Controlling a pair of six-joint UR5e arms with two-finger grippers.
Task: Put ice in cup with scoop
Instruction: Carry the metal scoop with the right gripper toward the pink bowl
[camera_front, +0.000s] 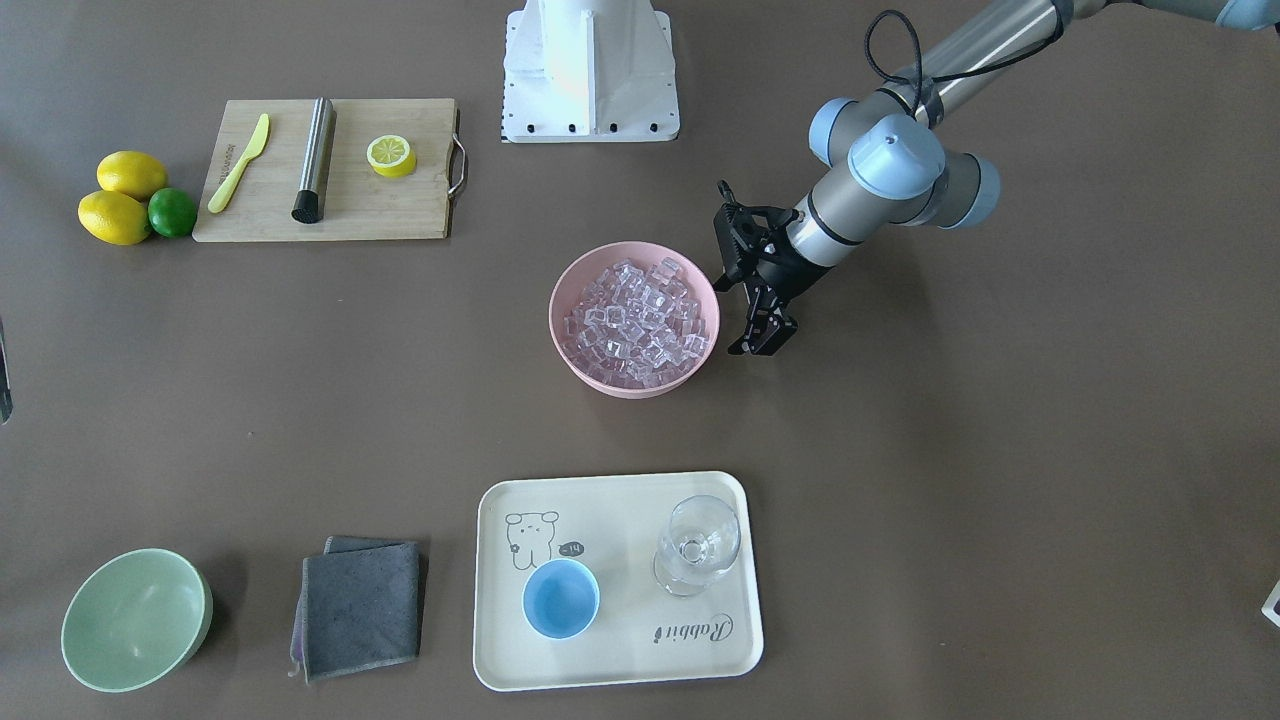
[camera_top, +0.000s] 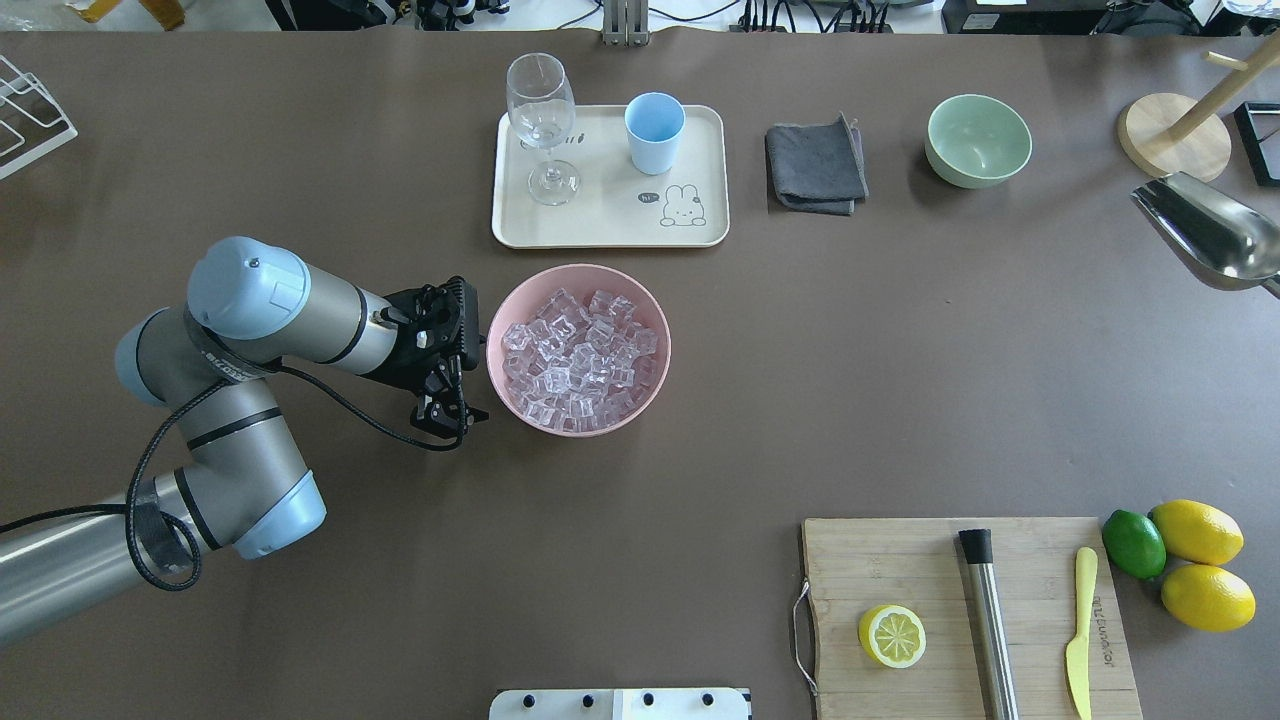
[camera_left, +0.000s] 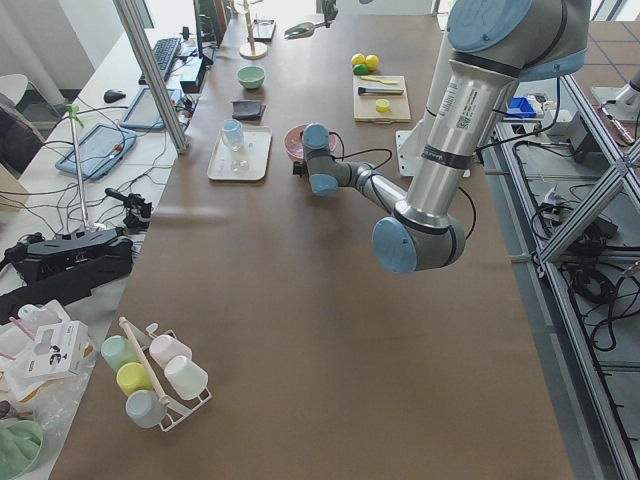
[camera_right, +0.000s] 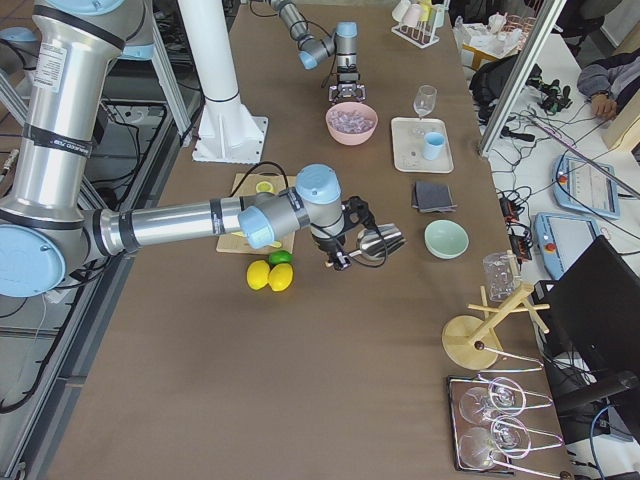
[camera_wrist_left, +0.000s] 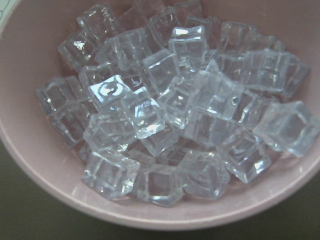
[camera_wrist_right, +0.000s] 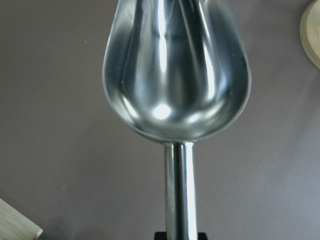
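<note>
The ice (camera_front: 638, 320) fills a pink bowl (camera_front: 620, 385) at mid-table and also shows in the left wrist view (camera_wrist_left: 170, 120). My left gripper (camera_top: 452, 405) hangs just beside that bowl's rim, looks open and holds nothing. The light-blue cup (camera_front: 561, 598) stands empty on a cream tray (camera_front: 620, 660), next to a stemmed glass. My right gripper (camera_right: 350, 243) is shut on the handle of the steel scoop (camera_wrist_right: 175, 75). It holds the scoop empty above the table, far from the bowl, on my right side (camera_top: 1210, 232).
A clear stemmed glass (camera_front: 697, 545) shares the tray. A grey cloth (camera_front: 360, 608) and a pale green bowl (camera_front: 135, 620) lie beside it. A cutting board (camera_front: 400, 210) carries a lemon half, steel cylinder and yellow knife. A wooden stand (camera_top: 1175, 140) is near the scoop.
</note>
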